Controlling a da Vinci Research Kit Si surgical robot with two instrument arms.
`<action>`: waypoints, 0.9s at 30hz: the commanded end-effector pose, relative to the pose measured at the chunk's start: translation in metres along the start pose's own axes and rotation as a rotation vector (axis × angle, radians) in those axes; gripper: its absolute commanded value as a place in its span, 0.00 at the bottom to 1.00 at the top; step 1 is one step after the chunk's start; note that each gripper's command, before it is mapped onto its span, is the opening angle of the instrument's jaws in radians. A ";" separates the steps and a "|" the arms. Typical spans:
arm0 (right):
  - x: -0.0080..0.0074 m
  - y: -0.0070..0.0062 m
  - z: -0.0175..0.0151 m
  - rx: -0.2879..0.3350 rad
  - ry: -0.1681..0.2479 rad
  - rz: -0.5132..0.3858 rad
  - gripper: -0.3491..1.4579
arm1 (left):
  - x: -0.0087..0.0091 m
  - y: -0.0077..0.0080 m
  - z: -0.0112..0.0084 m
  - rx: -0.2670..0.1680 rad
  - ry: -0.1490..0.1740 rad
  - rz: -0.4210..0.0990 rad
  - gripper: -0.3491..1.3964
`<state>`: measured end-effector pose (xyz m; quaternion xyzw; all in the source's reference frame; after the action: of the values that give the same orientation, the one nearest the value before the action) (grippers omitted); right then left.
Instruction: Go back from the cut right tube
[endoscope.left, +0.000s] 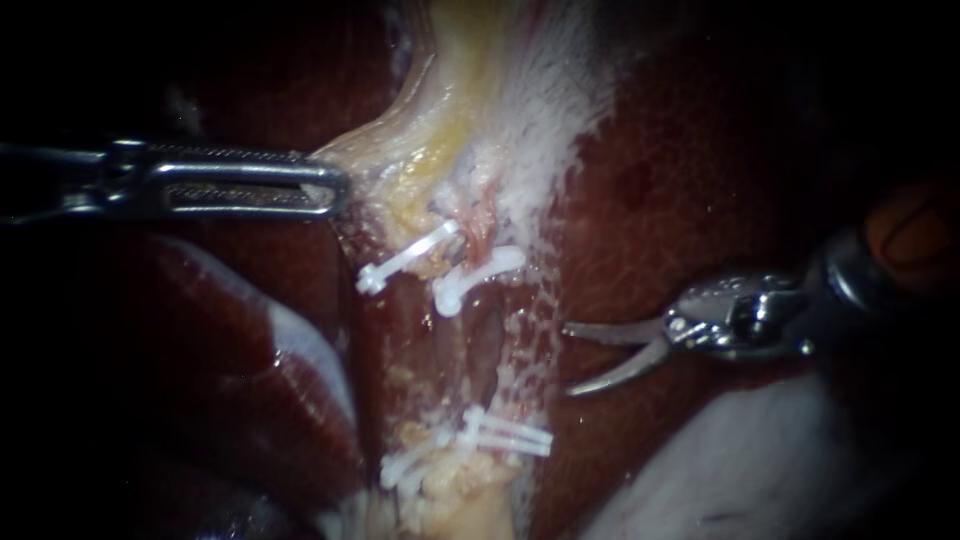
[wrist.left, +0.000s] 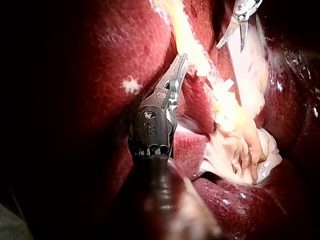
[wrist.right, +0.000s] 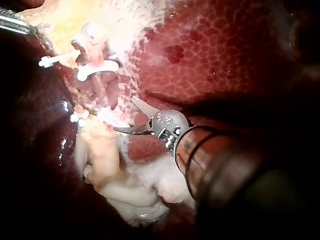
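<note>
Two white clips (endoscope.left: 405, 260) (endoscope.left: 477, 272) cross the pale strip of tissue (endoscope.left: 470, 110) in the endoscope view, with a pink tube stump (endoscope.left: 480, 222) just above them. Lower down sits another group of white clips (endoscope.left: 500, 435). Between the two groups lies a dark red gap (endoscope.left: 485, 340). My right instrument (endoscope.left: 568, 360) has two curved blades standing open, right of that gap and clear of the tissue; it also shows in the right wrist view (wrist.right: 125, 114). My left instrument (endoscope.left: 335, 185) (wrist.left: 177, 70) is shut on the yellowish edge of the pale strip, which is drawn toward it.
Dark red liver (endoscope.left: 700, 150) surrounds the strip on both sides. A pale smooth mass (endoscope.left: 740, 470) lies under my right instrument's shaft. Yellow-white tissue (wrist.right: 105, 150) bunches below the lower clips. My right blades (wrist.left: 231, 47) appear to the right of and lower than my left instrument.
</note>
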<state>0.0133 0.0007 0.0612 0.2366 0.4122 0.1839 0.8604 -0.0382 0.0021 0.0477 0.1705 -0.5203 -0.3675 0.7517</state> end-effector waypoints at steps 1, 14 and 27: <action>0.0004 0.0002 -0.0002 -0.019 0.006 -0.035 0.98 | 0.0001 0.0001 0.0000 0.000 0.000 0.000 0.00; 0.0022 0.0007 -0.0023 -0.051 0.012 -0.142 0.99 | 0.0007 0.0010 0.0004 -0.004 -0.001 0.002 0.00; 0.0021 0.0006 -0.0023 -0.051 0.012 -0.142 0.99 | 0.0055 0.0005 0.0049 0.010 0.051 -0.013 0.00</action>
<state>0.0127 0.0029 0.0590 0.1834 0.4284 0.1345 0.8745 -0.0416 -0.0011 0.0537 0.1868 -0.5010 -0.3651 0.7621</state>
